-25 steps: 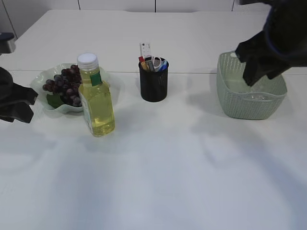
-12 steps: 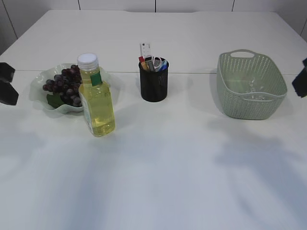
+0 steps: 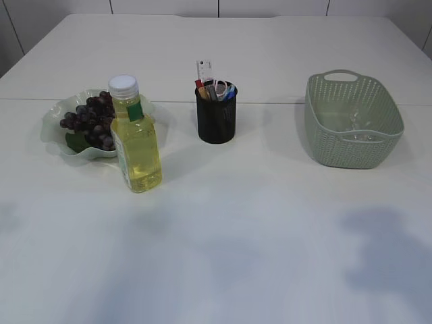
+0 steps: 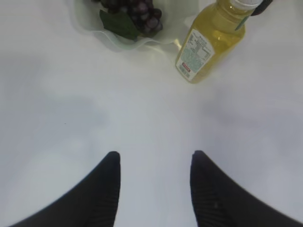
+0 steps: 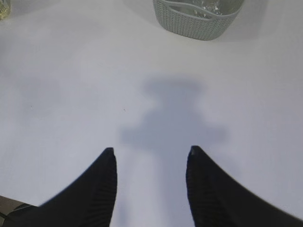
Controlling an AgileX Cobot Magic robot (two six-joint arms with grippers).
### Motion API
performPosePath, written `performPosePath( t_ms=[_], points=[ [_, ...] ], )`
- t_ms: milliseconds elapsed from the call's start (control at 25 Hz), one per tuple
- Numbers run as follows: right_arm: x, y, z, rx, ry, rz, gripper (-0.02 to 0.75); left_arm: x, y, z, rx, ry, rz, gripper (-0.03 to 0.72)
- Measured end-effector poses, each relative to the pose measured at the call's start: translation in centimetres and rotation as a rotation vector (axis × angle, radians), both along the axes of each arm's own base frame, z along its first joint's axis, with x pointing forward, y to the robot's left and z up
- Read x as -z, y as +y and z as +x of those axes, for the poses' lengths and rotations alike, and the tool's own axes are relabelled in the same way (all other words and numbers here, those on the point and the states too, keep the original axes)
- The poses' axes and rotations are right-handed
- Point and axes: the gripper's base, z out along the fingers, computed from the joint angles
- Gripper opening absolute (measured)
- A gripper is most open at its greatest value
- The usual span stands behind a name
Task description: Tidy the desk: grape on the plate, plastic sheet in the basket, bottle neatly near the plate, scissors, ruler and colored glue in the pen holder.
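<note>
A white worktop fills the scene, with pale wall panels behind it. On its left we see a wavy-edged plate holding the grape bunch, and the bottle of yellow liquid stands upright just in front of the plate, at its right edge. Near the middle, the black pen holder holds the scissors, the ruler and the colored glue (we cannot separate them clearly). To the right, well apart, sits the green basket, with the clear plastic sheet inside. The left gripper hangs over bare worktop with its fingers spread and grasping nothing; the right gripper hangs likewise, its fingers parted and empty.
</note>
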Motion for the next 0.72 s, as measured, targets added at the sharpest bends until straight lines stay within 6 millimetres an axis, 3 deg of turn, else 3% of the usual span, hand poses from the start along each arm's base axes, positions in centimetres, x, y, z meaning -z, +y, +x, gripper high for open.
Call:
performPosePath(
  t_ms=[320,720],
  points=[
    [-0.3,-2.0,-7.0,0.024,-0.174,0.066,0.384,-2.9,2.1,-6.6,-0.020,-0.146,0.048,0.357],
    [0.1,-4.1,-14.1,0.035,-0.321,0.118,0.384,0.1,4.1,-15.5,-0.035,-0.245,0.025,0.357]
  ],
)
